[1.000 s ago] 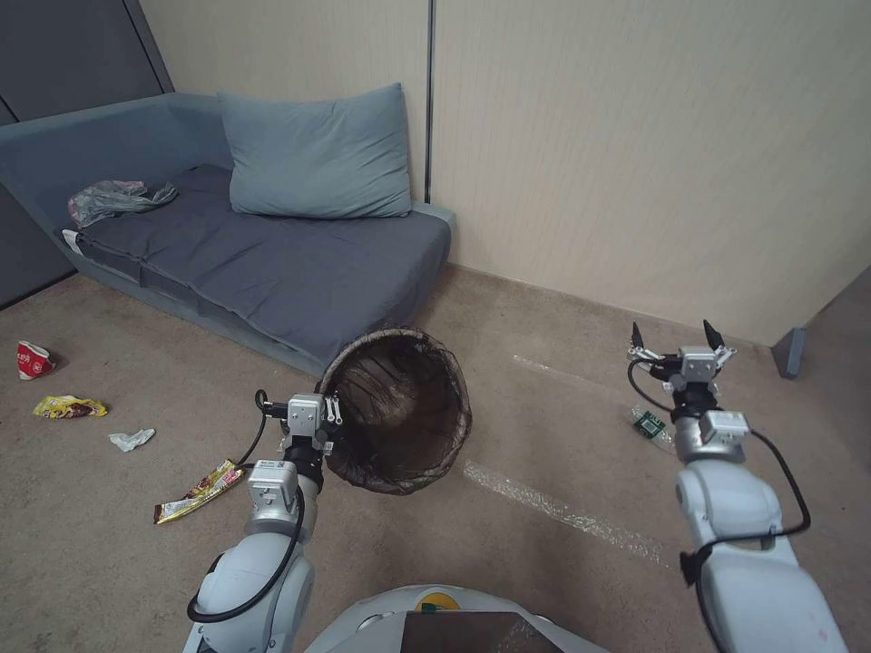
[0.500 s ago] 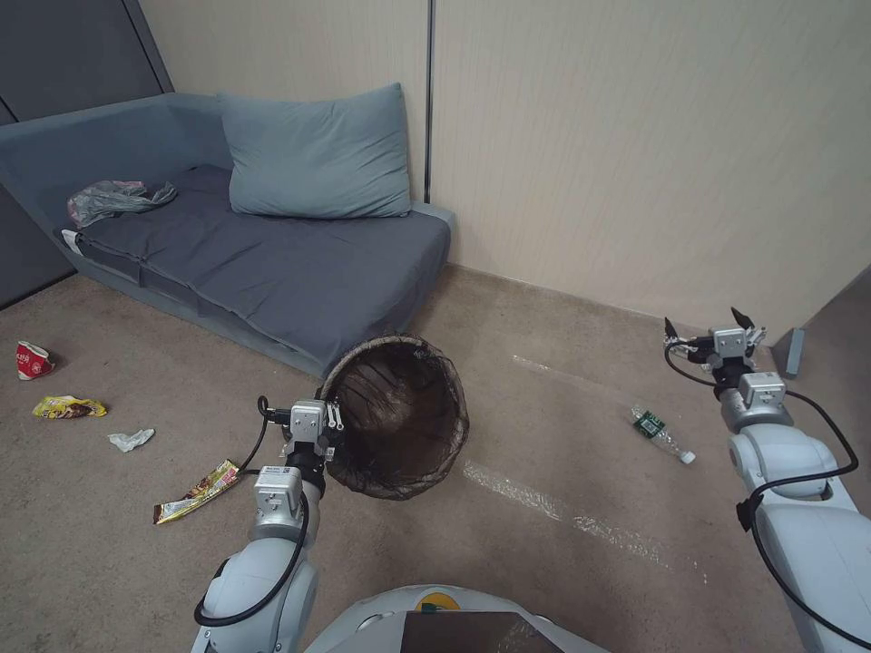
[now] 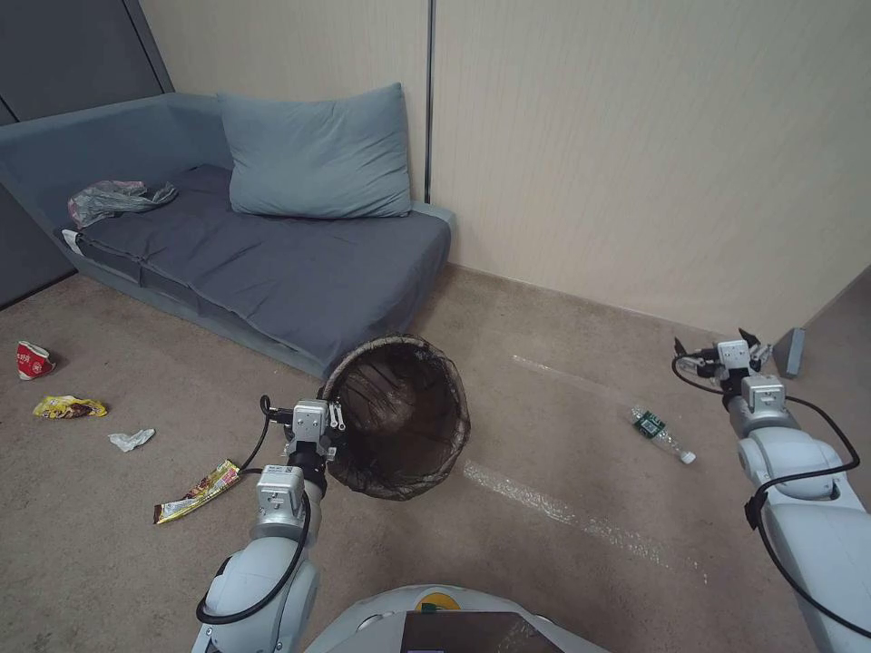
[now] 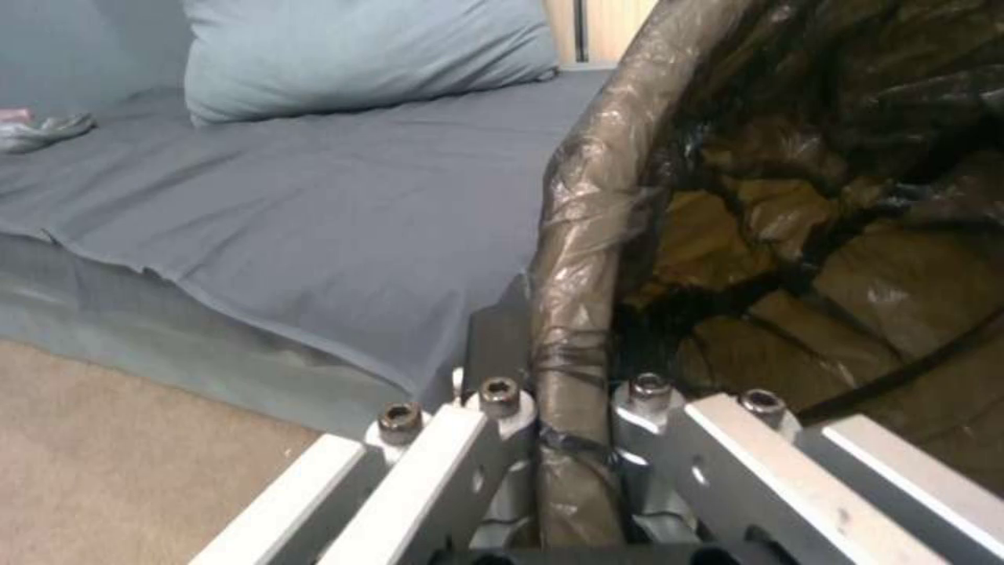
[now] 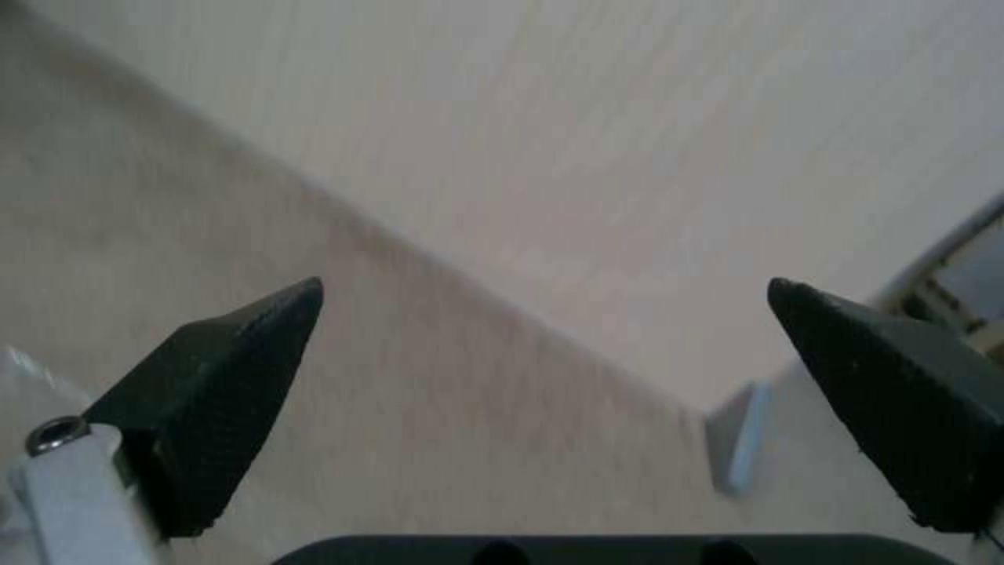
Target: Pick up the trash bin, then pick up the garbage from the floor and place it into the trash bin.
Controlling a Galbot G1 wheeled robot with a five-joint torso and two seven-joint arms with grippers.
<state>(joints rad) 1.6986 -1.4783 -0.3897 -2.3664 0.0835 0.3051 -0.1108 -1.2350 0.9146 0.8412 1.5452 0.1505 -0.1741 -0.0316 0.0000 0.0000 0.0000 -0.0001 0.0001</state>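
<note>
left hand [image 3: 334, 426] gripping trash bin [image 3: 399, 417] rim

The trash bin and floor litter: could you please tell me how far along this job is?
Done: the left hand grips the rim of the round bin lined with a dark bag, held off the carpet. In hand: the open right hand hovers near the wall, beyond the small green-labelled clear plastic bottle. Left: that bottle, the yellow-red wrappers, white tissue, red cup.

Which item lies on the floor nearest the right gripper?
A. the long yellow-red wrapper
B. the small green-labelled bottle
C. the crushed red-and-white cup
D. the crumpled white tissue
B: the small green-labelled bottle lies on the carpet just beside the open right gripper; the other litter is across the floor, past the left gripper that holds the trash bin.
</note>
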